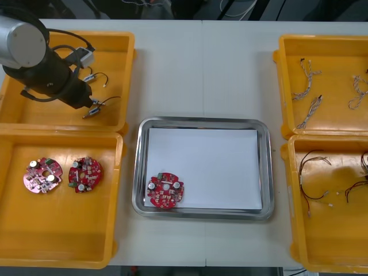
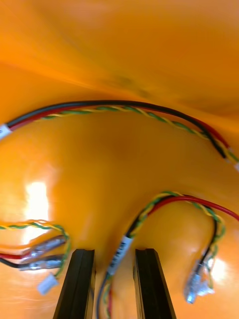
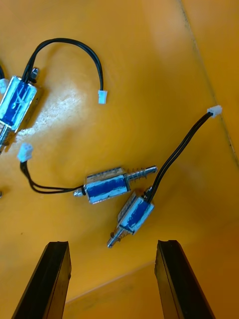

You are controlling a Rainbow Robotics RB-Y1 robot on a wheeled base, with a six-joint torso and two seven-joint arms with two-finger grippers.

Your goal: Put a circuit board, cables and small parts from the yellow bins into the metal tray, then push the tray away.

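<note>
1. Your left gripper (image 3: pixel 113 244) hangs spread wide over the left far yellow bin (image 1: pixel 115 57), just above three small metal parts (image 3: pixel 105 186) on black cables (image 3: pixel 74 42). Two of the parts lie just beside each other.
2. Your right gripper (image 2: pixel 114 251) sits low in the right near bin (image 1: pixel 322 241). Its fingers stand narrowly apart astride one red and yellow cable (image 2: pixel 119 253), not pinching it. Three such cables lie there.
3. You have three circuit boards (image 1: pixel 85 174): two side by side in the left near bin (image 1: pixel 69 230), and one board (image 1: pixel 165 191) in the metal tray (image 1: pixel 265 172), at its near left corner.
4. Your right far bin (image 1: pixel 328 52) holds at least three blue and white cables (image 1: pixel 303 73).
</note>
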